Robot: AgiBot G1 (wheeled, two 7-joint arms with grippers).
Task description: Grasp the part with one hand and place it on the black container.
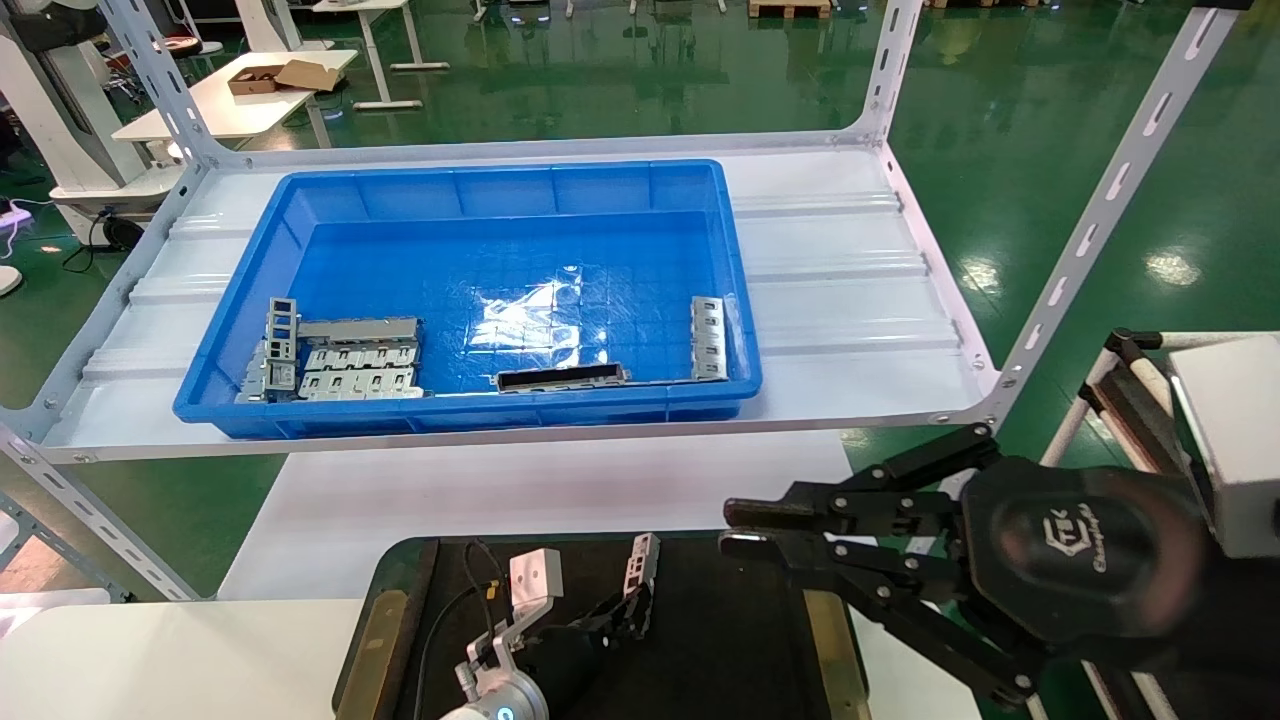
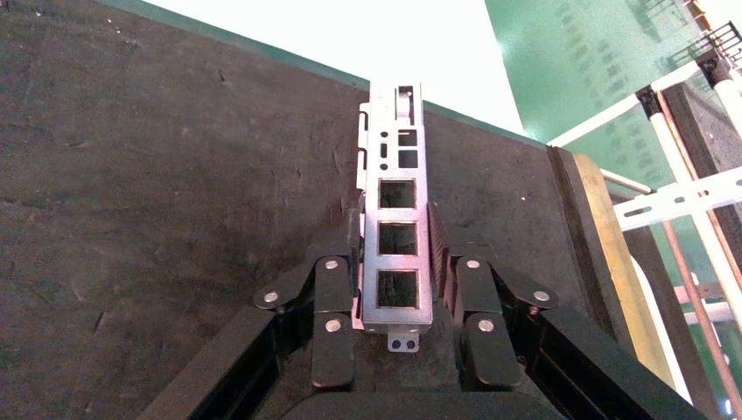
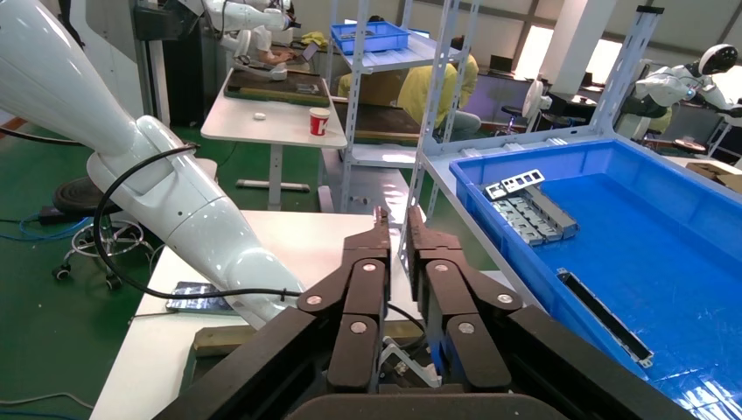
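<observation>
The part [image 1: 641,565] is a narrow silver bar with rectangular cutouts. My left gripper [image 1: 636,603] is shut on its lower end and holds it tilted up over the black container [image 1: 720,640]. In the left wrist view the part [image 2: 398,236] sits between the two fingers of the left gripper [image 2: 395,226], with the container's matte surface [image 2: 175,175] just below. My right gripper [image 1: 735,528] hangs over the container's right edge, shut and empty; it shows in the right wrist view too [image 3: 394,219].
A blue bin [image 1: 480,180] on the white shelf holds grey stamped plates [image 1: 355,360], a dark open-slot bar [image 1: 560,377] and another ladder-like bar [image 1: 708,338]. Slotted shelf posts [image 1: 1100,210] stand on both sides. Brass strips [image 1: 830,640] edge the container.
</observation>
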